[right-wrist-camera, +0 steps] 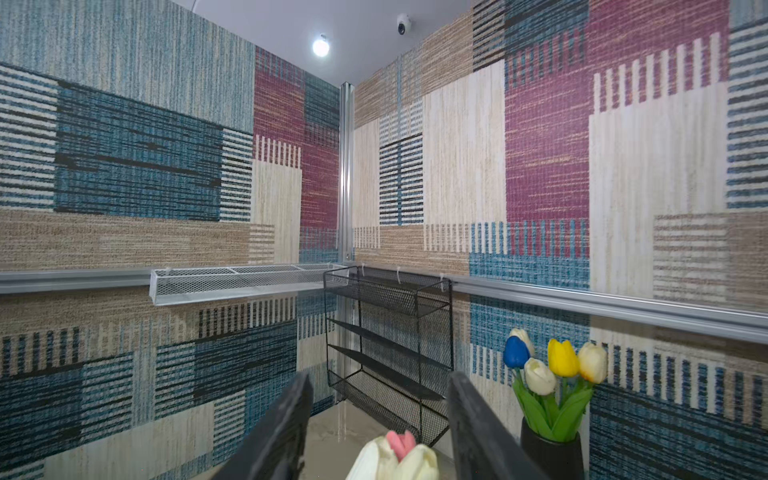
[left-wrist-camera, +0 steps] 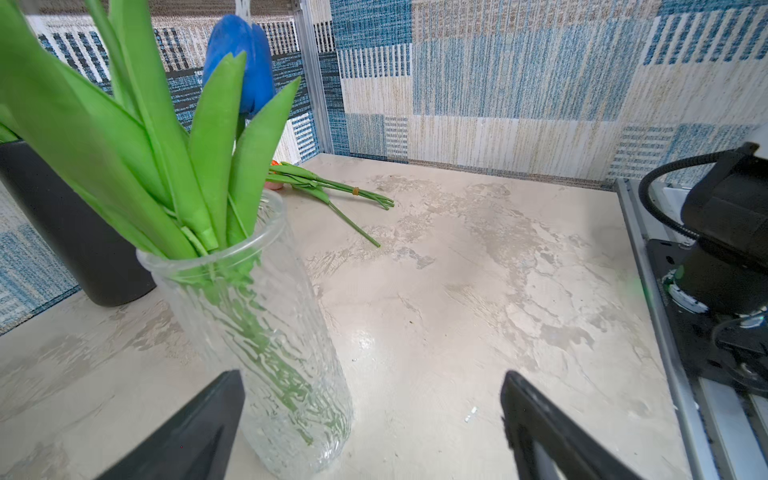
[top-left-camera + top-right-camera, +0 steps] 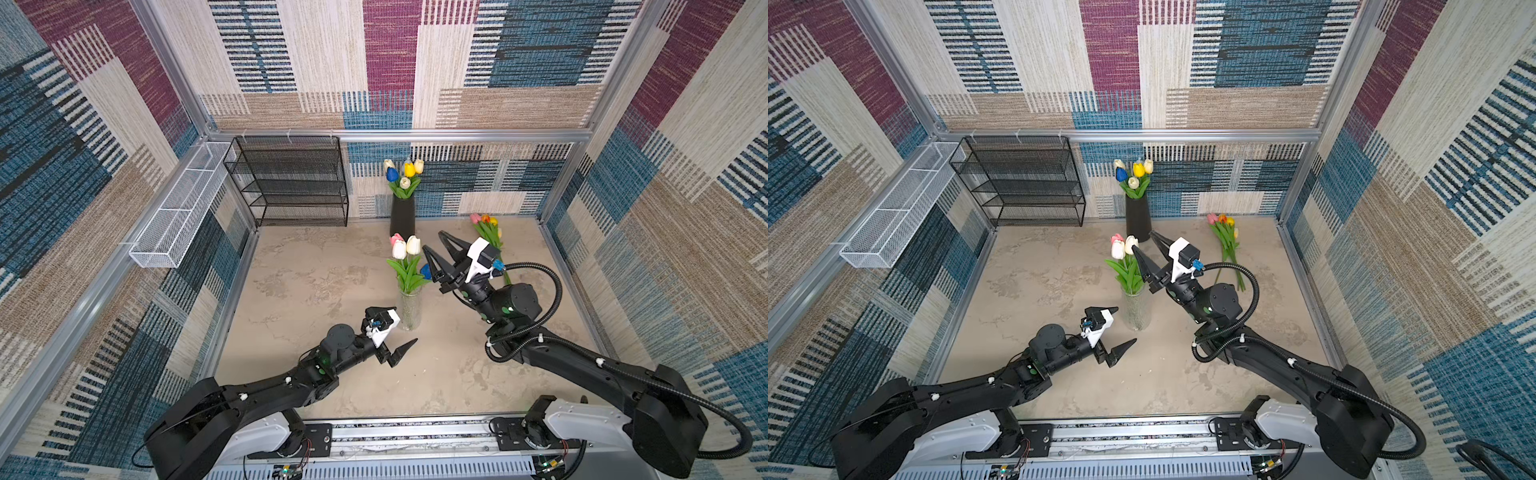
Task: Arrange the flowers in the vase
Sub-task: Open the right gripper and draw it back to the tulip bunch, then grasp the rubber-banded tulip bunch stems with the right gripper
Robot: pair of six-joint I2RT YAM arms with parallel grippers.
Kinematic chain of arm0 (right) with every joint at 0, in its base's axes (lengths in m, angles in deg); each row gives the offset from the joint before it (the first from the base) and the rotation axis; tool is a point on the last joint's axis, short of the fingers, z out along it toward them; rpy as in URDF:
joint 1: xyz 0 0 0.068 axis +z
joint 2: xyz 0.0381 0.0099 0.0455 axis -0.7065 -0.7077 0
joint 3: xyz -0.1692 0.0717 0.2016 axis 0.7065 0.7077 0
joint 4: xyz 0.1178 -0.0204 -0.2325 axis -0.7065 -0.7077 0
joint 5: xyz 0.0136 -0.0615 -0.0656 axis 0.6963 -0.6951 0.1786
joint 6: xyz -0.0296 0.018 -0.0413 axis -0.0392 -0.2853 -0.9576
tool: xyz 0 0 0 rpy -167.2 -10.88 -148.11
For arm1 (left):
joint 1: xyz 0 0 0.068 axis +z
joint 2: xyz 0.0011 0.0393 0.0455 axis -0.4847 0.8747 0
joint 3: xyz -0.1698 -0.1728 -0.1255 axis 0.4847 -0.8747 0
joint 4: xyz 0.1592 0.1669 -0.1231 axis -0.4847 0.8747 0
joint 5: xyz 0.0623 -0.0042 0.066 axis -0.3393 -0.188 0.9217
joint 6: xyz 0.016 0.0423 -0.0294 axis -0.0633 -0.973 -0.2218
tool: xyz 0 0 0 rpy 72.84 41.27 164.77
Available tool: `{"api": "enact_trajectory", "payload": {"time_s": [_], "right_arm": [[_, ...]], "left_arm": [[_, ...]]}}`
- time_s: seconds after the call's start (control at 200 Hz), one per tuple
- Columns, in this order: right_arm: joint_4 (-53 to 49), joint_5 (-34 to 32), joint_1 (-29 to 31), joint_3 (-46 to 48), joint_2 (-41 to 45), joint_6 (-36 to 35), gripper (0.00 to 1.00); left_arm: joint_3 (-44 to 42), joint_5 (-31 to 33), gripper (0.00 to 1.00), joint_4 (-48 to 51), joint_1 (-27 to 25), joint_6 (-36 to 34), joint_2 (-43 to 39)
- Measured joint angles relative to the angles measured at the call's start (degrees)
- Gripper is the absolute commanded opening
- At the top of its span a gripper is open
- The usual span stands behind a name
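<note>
Top views first: my right pincer hangs open and empty just beside the tulips standing in the glass vase, and the loose bunch lies flat farther right, so I reckon I'm between stems. In the left wrist view my left pincer gapes wide, with the vase beside one finger and not gripped. In the right wrist view there's nothing between my jaws and pink and cream heads sit just below, so next I'd swing over to the loose bunch and pinch a stem.

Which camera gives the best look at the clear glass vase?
The left wrist view: the glass vase is close up, rim to base, stems visible inside. Both top views show it small, leaves covering its mouth. The right wrist view shows only its tulip heads.
</note>
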Motion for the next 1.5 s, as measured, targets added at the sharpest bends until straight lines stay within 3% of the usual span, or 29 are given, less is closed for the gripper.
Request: {"api": "enact_trajectory", "payload": {"time_s": [0.125,0.26,0.431,0.546,0.771,1.062,1.162,1.337,1.503], "right_arm": [[-12.9,-2.1,-5.6,-8.2,0.6,2.1,0.59],[-29.3,-2.4,-17.7,-16.8,-2.6,7.5,0.59],[-49.7,1.2,-35.6,-24.0,-13.7,11.5,0.58],[-61.3,3.4,-42.9,-27.5,-23.3,10.7,0.56],[-75.5,3.7,-44.7,-36.6,-41.3,3.5,0.54],[-77.6,1.4,-44.8,-39.2,-46.8,0.5,0.54],[-77.6,0.7,-44.8,-40.4,-48.8,-0.6,0.45],[-77.5,-0.3,-44.9,-41.3,-52.0,-1.9,0.41],[-76.8,-0.2,-45.0,-42.4,-54.5,-2.4,0.28]], "left_arm": [[0.0,0.0,0.99,0.0,0.0,0.0,-0.1],[-0.2,0.0,0.99,0.0,0.0,0.0,-0.1],[-0.2,0.0,0.99,-0.1,0.0,0.0,-0.3],[-0.2,-0.1,0.99,-0.1,0.0,0.0,0.0],[-0.2,-0.1,0.99,-0.1,0.0,0.0,0.3],[-0.1,-0.2,0.99,0.0,0.0,0.0,0.5],[0.1,-0.2,0.99,0.0,0.0,0.0,0.7],[0.3,-0.2,0.99,0.0,0.0,0.0,0.7],[0.3,-0.2,0.99,0.2,0.0,0.0,0.8]]}}
